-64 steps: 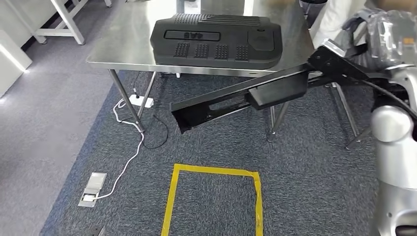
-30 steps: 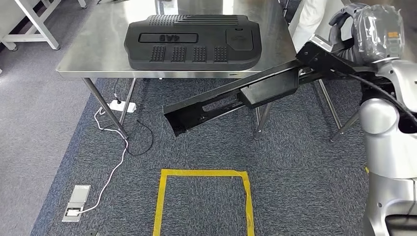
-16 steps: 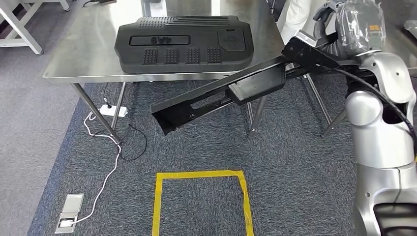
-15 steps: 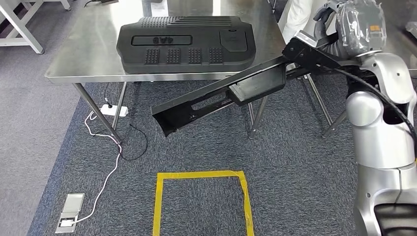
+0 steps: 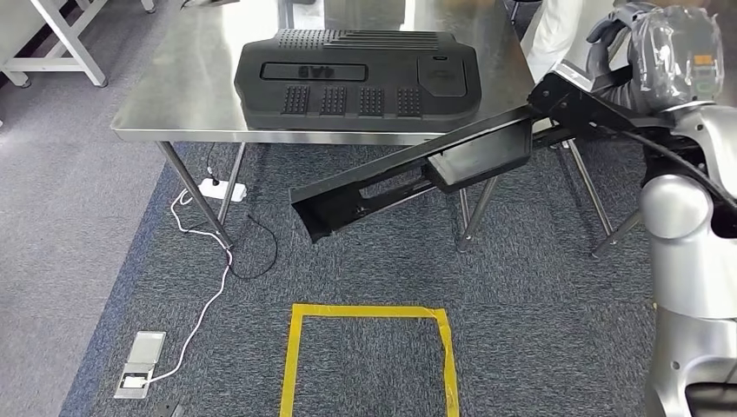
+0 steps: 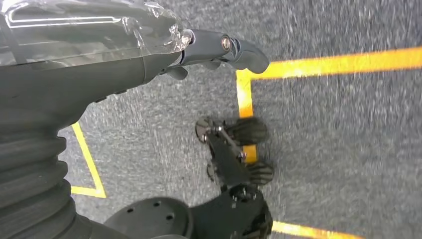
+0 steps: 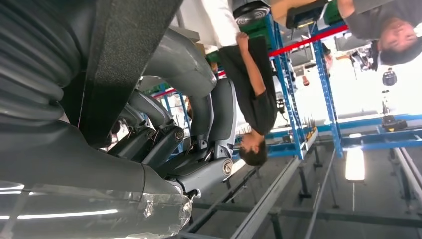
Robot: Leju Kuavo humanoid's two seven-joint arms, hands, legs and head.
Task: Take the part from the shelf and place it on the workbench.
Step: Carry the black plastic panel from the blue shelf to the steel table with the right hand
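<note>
Right hand [image 5: 619,54] gripping long black part [image 5: 417,174], beside workbench [image 5: 174,104]

Long part [image 5: 408,174]: matte black. Ribbed cover [image 5: 358,76] on workbench [image 5: 174,104]: black with gridded patches; bench top brushed silver. Carpet [image 5: 539,295]: speckled blue-grey. Tape square [image 5: 374,311]: yellow. Cable [image 5: 209,295]: white. Right arm [image 5: 691,261]: silver. Right hand [image 5: 639,52]: grey.

Long black part [image 5: 408,174]: gripped end hidden behind right hand [image 5: 639,65]. Steel workbench [image 5: 174,113]: far edge cut off. Moulded lettering on black cover [image 5: 361,74]: illegible.
</note>
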